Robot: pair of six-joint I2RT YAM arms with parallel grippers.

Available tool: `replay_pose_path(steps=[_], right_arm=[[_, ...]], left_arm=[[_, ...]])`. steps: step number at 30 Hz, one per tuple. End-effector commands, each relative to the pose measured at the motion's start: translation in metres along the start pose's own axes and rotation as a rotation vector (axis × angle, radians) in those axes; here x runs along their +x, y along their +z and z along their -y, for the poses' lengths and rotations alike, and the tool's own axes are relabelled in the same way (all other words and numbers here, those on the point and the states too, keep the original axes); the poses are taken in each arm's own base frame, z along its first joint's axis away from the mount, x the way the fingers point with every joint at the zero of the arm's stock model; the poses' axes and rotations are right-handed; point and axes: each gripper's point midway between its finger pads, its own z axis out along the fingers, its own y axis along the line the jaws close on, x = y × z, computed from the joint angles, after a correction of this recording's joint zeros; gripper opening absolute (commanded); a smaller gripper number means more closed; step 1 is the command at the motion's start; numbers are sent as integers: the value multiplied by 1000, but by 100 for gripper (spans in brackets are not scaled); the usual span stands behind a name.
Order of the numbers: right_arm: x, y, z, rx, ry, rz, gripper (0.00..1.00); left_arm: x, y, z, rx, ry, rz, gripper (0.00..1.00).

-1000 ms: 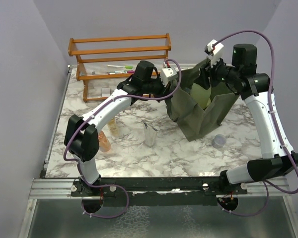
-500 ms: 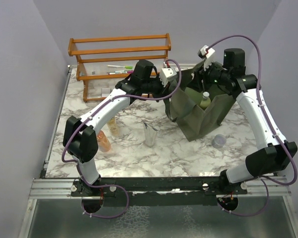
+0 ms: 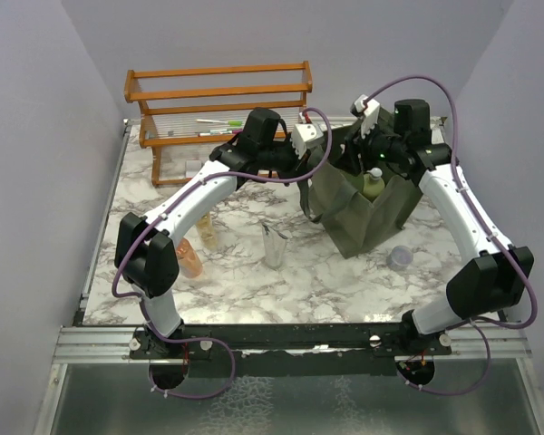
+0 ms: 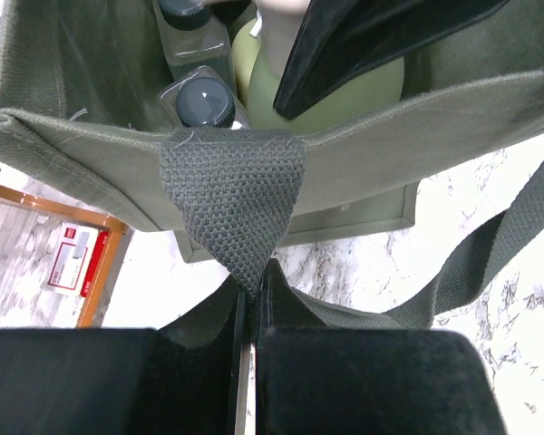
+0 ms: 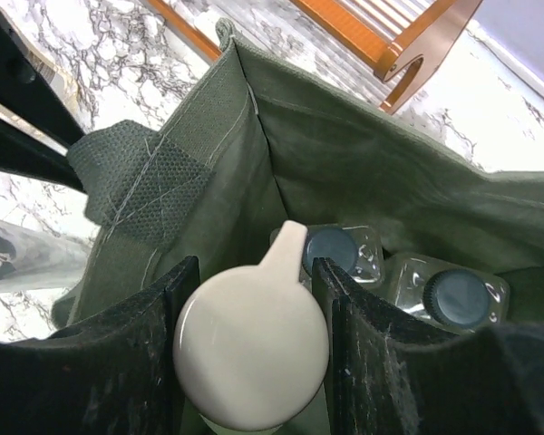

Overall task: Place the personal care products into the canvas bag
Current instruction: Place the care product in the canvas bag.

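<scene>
The olive canvas bag (image 3: 363, 222) stands open at the back right. My left gripper (image 3: 321, 149) is shut on its webbing strap (image 4: 231, 199) at the rim, as the left wrist view (image 4: 254, 285) shows. My right gripper (image 3: 374, 170) reaches into the bag, its fingers (image 5: 154, 344) closed on the cream pump cap of a pale green bottle (image 3: 373, 188), also in the right wrist view (image 5: 251, 353). Two clear black-capped bottles (image 5: 331, 249) (image 5: 458, 297) stand inside. An amber-orange bottle (image 3: 190, 258), a beige bottle (image 3: 207, 231) and a silver tube (image 3: 274, 245) stand on the table.
The orange wooden rack (image 3: 218, 100) with pens (image 3: 219, 122) stands at the back left. A small lavender jar (image 3: 400, 257) sits right of the bag's front. The marble table (image 3: 299, 285) lies between the arms' bases.
My right gripper has moved left and down, lowering the pale green bottle further into the bag. My left gripper has stayed on the strap.
</scene>
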Motion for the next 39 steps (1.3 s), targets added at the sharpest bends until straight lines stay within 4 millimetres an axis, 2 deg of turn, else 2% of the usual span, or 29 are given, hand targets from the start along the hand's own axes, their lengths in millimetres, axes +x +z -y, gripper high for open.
replay_pose_path(steps=[1, 12, 24, 30, 35, 39], right_arm=[[-35, 12, 1, -2, -97, 134, 1], [-6, 36, 0, -4, -106, 88, 1], [21, 48, 7, 40, -151, 30, 1], [30, 52, 3, 17, -140, 23, 1], [42, 58, 0, -3, -131, 8, 1], [50, 61, -1, -20, -128, -4, 1]], left_arm=[[-25, -14, 6, -8, 57, 36, 0], [-23, -15, 4, -16, 65, 22, 0], [-44, -25, 7, -30, 62, 64, 0], [-58, -29, 8, -27, 47, 98, 0], [-61, -31, 8, -33, 47, 99, 0], [-56, -31, 7, -43, 56, 86, 0]])
